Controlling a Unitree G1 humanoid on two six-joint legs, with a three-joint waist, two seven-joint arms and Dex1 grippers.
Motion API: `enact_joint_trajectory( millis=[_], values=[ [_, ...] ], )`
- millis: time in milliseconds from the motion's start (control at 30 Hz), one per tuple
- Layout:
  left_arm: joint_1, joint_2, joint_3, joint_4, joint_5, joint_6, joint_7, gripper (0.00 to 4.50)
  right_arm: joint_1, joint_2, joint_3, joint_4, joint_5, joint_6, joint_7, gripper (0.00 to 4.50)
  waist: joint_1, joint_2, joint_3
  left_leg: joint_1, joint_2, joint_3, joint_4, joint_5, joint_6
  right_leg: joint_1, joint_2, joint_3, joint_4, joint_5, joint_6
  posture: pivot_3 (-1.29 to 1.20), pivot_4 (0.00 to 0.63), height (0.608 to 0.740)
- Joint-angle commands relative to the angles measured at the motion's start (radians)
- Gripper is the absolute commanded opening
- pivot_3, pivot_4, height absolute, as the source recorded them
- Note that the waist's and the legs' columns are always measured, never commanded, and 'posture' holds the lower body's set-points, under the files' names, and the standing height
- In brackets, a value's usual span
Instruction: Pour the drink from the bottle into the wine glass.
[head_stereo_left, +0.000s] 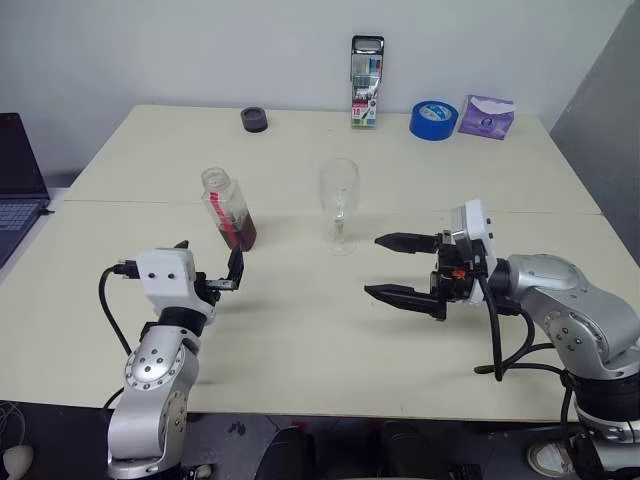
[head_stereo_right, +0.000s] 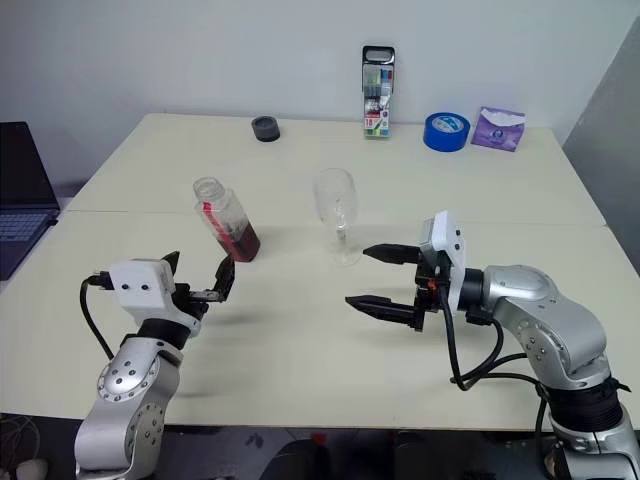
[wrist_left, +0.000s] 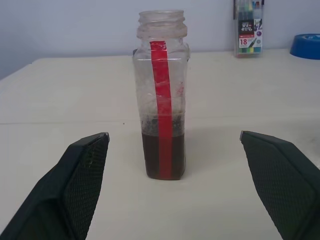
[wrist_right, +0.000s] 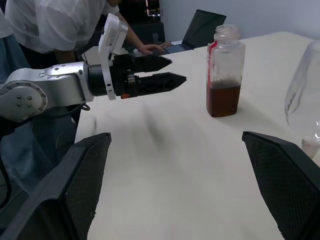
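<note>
Bottle: one small clear plastic bottle (wrist_left: 162, 95) with a red label strip, uncapped, upright on the cream table (head_stereo_left: 300, 330), just ahead of the left claw (head_stereo_left: 208, 268), centred between its fingers, not touched.
Drink: dark reddish-brown liquid (wrist_left: 163, 155) fills the bottle's lower part only.
Glass: one clear stemmed wine glass (head_stereo_left: 339, 205), apparently empty, just beyond the right claw (head_stereo_left: 390, 268).
Left claw: spread wide, empty.
Right claw: spread wide, empty, pointing across toward the left arm.
Progress: judged barely begun; grasp, lift and pour all remain.
Count: one bottle, one glass, two claws.
</note>
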Motion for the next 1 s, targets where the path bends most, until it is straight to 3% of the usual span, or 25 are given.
enact_joint_trajectory(
  millis=[33, 533, 800, 1000],
  values=[
    [-0.043, 0.013, 0.01, 0.014, -0.004, -0.016, -0.021, 4.5, -0.032, 0.012, -0.006, -0.043, 0.025, -0.001, -0.02, 4.48, 0.0, 0.0, 0.0, 0.0, 0.0, 0.0, 0.0, 0.0, 0.0, 0.0, 0.0, 0.0, 0.0, 0.0, 0.0, 0.0, 0.15, 0.74],
    [-0.08, 0.049, 0.039, 0.112, -0.002, -0.06, -0.089, 4.5, -0.028, 0.021, -0.009, -0.044, 0.013, -0.015, -0.047, 4.48, 0.0, 0.0, 0.0, 0.0, 0.0, 0.0, 0.001, 0.0, 0.0, 0.0, 0.0, 0.0, 0.0, 0.0, 0.0, 0.0, 0.15, 0.74],
    [-0.099, 0.114, 0.086, 0.186, -0.006, -0.09, -0.134, 4.5, -0.039, 0.026, -0.004, -0.043, 0.012, -0.013, -0.062, 4.48, 0.0, 0.0, 0.0, 0.0, 0.0, -0.001, 0.001, 0.0, 0.0, 0.0, 0.0, 0.0, 0.0, 0.0, 0.0, 0.0, 0.15, 0.74],
    [-0.201, 0.156, 0.07, 0.302, 0.002, -0.134, -0.185, 4.5, -0.06, 0.034, 0.005, -0.033, 0.009, -0.008, -0.076, 4.48, 0.005, 0.0, 0.0, -0.001, 0.0, -0.001, 0.003, 0.0, 0.0, 0.0, 0.0, -0.001, 0.001, 0.0, 0.0, 0.0, 0.15, 0.74]
  ],
)
